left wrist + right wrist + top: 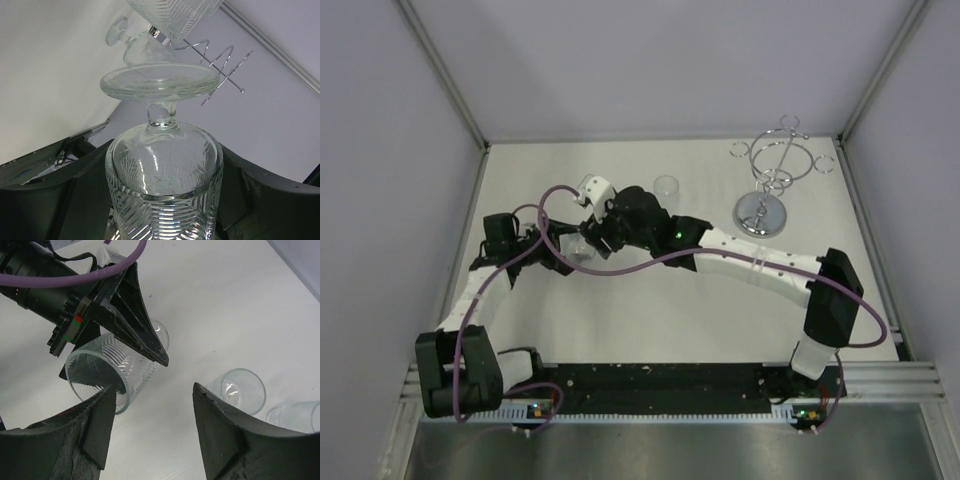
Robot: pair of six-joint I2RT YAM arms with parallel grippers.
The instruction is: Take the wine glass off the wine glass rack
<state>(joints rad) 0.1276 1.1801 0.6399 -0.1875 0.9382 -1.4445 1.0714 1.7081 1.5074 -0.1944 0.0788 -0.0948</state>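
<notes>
Evidently the main step is done. The wine glass [162, 150] is off the wine glass rack [775, 165] and sits in the left gripper [165, 210], clamped across the bowl between both fingers. Its round foot points away from that hand and its open rim points toward the right gripper. It appears to be held clear of the table [670, 320].

The right gripper [152, 390] has its jaws parted and nothing between them. It is directly in front of the left hand, and one fingertip [102, 405] is at the rim of the held glass. Whether it touches cannot be told.

Judgement on what is left: only setting the glass down, or possibly passing it to the right hand. The pictures do not settle which.

Count:
- Racks: one, well beyond both hands on the right gripper's far side. No glass hangs from its wire loops in the overhead view.
- Wine glasses: three. One is in the left hand. A second glass [242, 390] stands on the table just past the right gripper's fingertip. A third glass [300, 415] is beside the second, cut off by the edge of the right wrist view.
- Arms: two, with their hands close together.
</notes>
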